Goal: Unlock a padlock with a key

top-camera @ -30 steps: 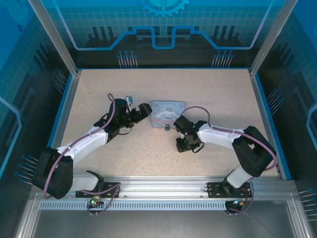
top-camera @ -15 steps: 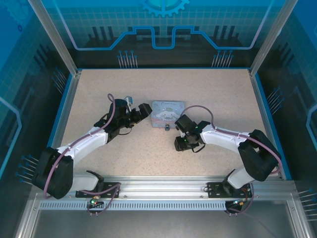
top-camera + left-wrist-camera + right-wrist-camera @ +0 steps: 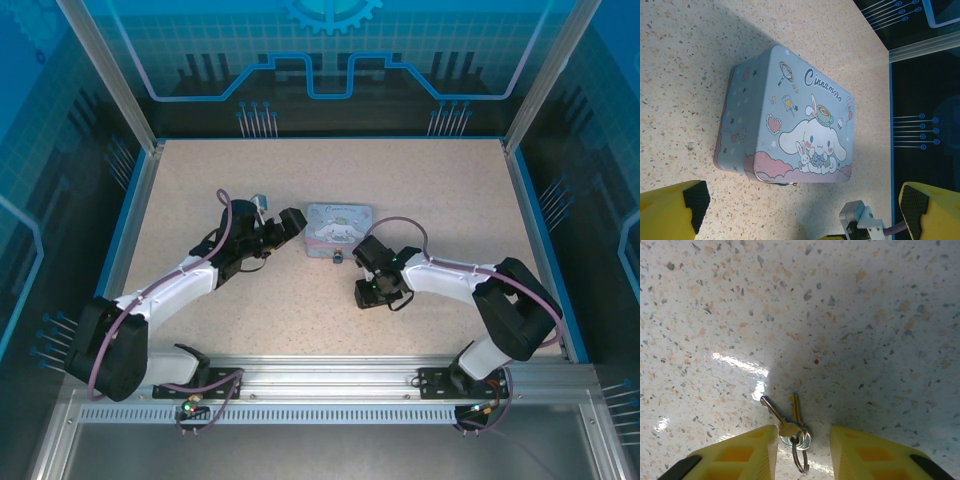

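Right arm (image 3: 445,272) shifted; key (image 3: 788,428) blade points ahead.

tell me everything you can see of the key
The key is small, thin metal. It looks like two blades, one silvery and one brassy, fanned apart and pointing away from the gripper, their heads joined on a small wire ring. It lies flat on the speckled table, not lifted, between the yellow fingers of the right gripper, whose jaws stand apart. Its head is close to one finger; whether they touch is unclear.
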